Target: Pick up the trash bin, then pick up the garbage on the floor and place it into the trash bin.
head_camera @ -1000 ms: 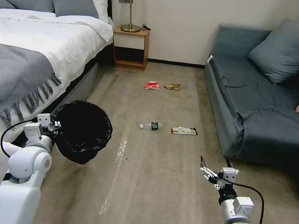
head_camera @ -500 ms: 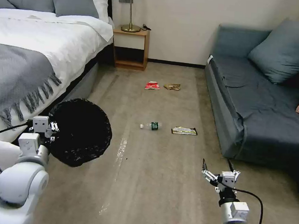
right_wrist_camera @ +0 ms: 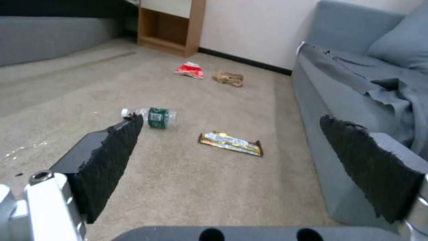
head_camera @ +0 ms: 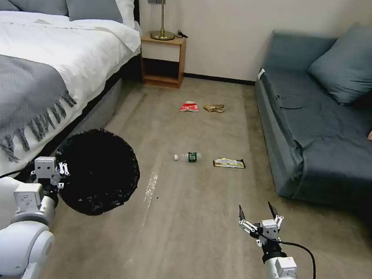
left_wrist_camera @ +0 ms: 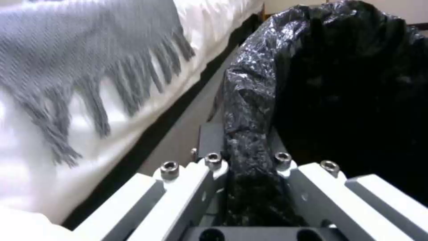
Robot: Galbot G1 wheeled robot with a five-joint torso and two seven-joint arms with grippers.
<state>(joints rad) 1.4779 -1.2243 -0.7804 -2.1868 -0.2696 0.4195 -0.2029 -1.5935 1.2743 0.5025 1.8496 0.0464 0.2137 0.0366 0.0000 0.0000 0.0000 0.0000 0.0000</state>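
Observation:
My left gripper (head_camera: 61,173) is shut on the rim of the trash bin (head_camera: 99,171), which hangs tilted beside the bed, its black bag (left_wrist_camera: 339,77) facing me. In the left wrist view the fingers (left_wrist_camera: 209,147) clamp the bag-covered rim. The garbage lies on the carpet ahead: a clear bottle with green label (head_camera: 187,157) (right_wrist_camera: 151,116), a yellow-black wrapper (head_camera: 229,162) (right_wrist_camera: 230,143), a red-white snack bag (head_camera: 189,106) (right_wrist_camera: 189,70) and a brown paper wad (head_camera: 214,108) (right_wrist_camera: 228,78). My right gripper (head_camera: 257,214) (right_wrist_camera: 232,160) is open, low and well short of the wrapper.
A bed (head_camera: 37,67) with a fringed grey throw (head_camera: 17,100) runs along the left. A blue sofa (head_camera: 324,124) lines the right. A wooden nightstand (head_camera: 163,60) with a lamp stands at the far wall. Open carpet (head_camera: 189,208) lies between.
The left arm has risen slightly and drawn back, carrying the bin upward. The right gripper has moved down, staying open. The litter has not moved.

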